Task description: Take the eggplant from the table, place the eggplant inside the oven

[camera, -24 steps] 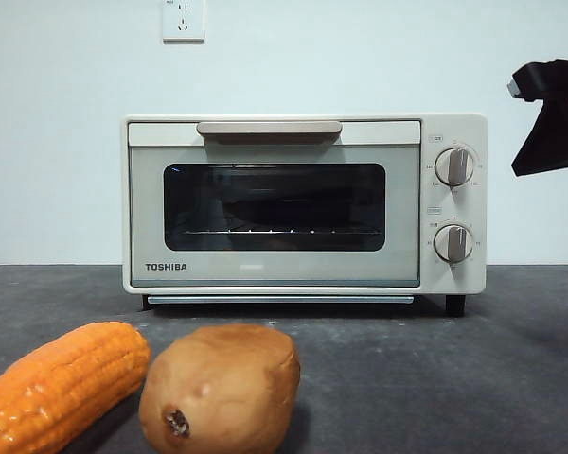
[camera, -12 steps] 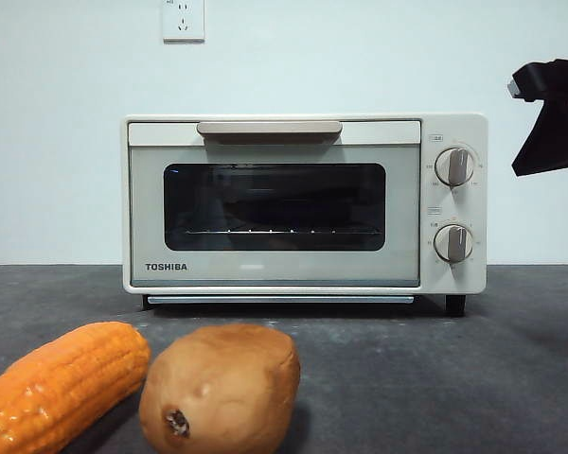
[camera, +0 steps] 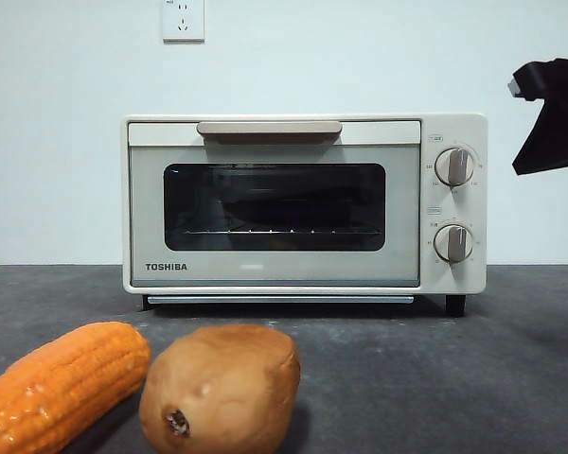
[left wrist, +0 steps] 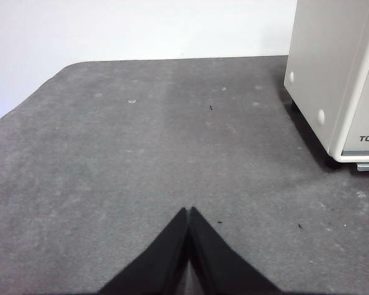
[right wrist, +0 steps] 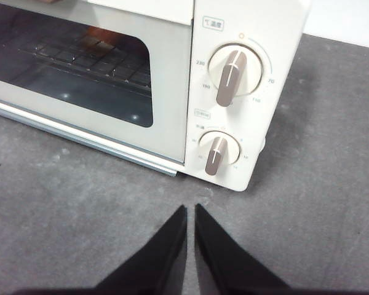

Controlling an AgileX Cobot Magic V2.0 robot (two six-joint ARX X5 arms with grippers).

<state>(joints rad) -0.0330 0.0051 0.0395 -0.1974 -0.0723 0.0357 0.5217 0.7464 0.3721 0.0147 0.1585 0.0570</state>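
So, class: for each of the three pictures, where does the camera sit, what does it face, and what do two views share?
Front view: low at table height, facing the oven door, corn and potato nearest; a dark arm part at the right edge.
Left wrist view: above the left gripper, jaws shut, facing bare table and an oven corner.
Right wrist view: above the right gripper, jaws nearly together, facing the knobs.
All share the oven.

You are looking at a staged test bench, not a lived-in kitchen. A TOSHIBA toaster oven (camera: 303, 203) stands alone on a dark grey matte table (camera: 454, 378) against a bare white wall (camera: 379, 57) with a single power socket (camera: 183, 19). A corn cob (camera: 62, 383) and a potato (camera: 220, 388) lie loose on the tabletop, with no plates or worktop fittings around them.
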